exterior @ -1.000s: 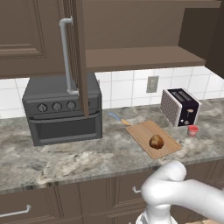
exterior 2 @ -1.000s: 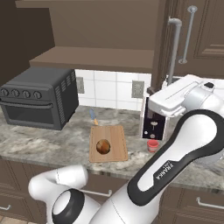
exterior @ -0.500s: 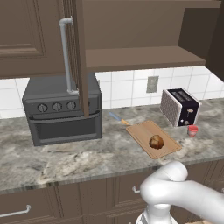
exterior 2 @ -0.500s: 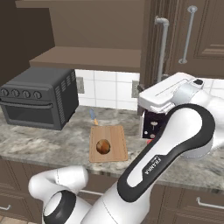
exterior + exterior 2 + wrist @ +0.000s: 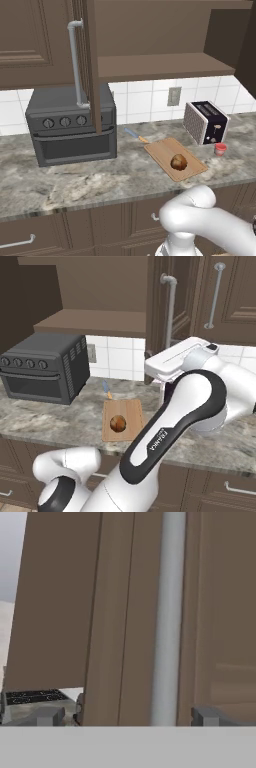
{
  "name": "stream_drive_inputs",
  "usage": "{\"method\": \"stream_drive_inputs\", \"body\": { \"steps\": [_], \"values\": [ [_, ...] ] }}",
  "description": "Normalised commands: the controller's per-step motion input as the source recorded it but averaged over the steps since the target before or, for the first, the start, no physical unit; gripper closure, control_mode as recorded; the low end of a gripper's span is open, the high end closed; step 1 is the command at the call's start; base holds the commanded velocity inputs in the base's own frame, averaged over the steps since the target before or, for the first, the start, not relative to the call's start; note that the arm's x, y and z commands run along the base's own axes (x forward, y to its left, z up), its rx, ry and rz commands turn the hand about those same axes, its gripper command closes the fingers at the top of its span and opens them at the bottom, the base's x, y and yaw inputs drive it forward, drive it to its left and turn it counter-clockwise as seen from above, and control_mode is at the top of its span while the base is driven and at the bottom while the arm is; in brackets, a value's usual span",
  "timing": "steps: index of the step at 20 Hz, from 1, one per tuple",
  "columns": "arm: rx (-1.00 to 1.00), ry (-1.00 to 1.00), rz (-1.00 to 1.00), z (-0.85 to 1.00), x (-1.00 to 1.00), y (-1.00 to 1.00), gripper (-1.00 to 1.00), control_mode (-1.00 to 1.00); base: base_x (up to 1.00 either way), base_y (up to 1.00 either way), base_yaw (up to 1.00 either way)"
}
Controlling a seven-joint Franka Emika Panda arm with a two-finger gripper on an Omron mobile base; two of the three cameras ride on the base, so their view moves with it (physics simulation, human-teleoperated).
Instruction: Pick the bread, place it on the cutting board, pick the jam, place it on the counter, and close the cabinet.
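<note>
Hand view shows my gripper [image 5: 127, 716] with its two tips spread wide and holding nothing, right up close to the cabinet [image 5: 107, 612] door, whose long silver handle [image 5: 167, 617] runs up toward 12 o'clock. That door is hard, stiff and a bit heavy, so I think it swings best with a push on the flat wood beside the bar. I count one bread [image 5: 178, 162] on one cutting board [image 5: 165, 150], one jam [image 5: 220, 149] at its 3 o'clock on the counter [image 5: 75, 185], and two cabinet doors.

Bread [image 5: 179, 162] on cutting board [image 5: 161, 151], jam [image 5: 220, 149] right, beside toaster [image 5: 205, 121]
</note>
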Motion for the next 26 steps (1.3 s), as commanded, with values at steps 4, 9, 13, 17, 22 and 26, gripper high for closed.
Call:
{"method": "stream_drive_inputs", "body": {
  "steps": [4,9,13,17,22,26],
  "values": [
    [0.0,0.0,0.0,0.04,0.06,0.33,-1.0,-1.0,0.0,0.0,0.0],
    [0.0,0.01,0.0,0.07,0.13,0.28,-1.0,-1.0,0.0,0.0,0.0],
    [0.0,0.0,0.0,0.06,0.16,0.27,-1.0,-1.0,0.0,0.0,0.0],
    [0.0,0.0,0.0,0.03,0.18,0.26,-1.0,-1.0,0.0,0.0,0.0],
    [0.0,0.0,-0.01,0.0,0.14,0.29,-1.0,-1.0,0.0,0.0,0.0],
    [0.01,0.0,-0.03,0.0,0.11,0.26,-1.0,-1.0,0.0,0.0,0.0]
  ]
}}
